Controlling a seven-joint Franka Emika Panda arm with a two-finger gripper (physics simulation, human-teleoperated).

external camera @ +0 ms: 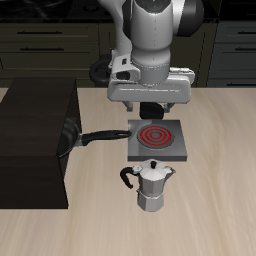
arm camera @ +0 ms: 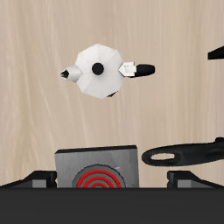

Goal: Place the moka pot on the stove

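The silver-grey moka pot (external camera: 152,186) stands upright on the table, in front of the stove (external camera: 156,142) and nearer the table's front edge, its black handle to one side. The stove is a flat grey plate with a red glowing coil. My gripper (external camera: 150,108) hangs above the stove's back part, open and empty. In the wrist view the moka pot (arm camera: 98,70) shows from above, apart from the stove (arm camera: 96,166). My gripper (arm camera: 112,178) has its dark fingers (arm camera: 37,180) spread wide over the stove.
A black frying pan (external camera: 72,136) lies beside the stove, against a large dark cabinet (external camera: 32,140), with its long handle (arm camera: 187,153) pointing at the stove. Dark kitchen drawers stand behind the table.
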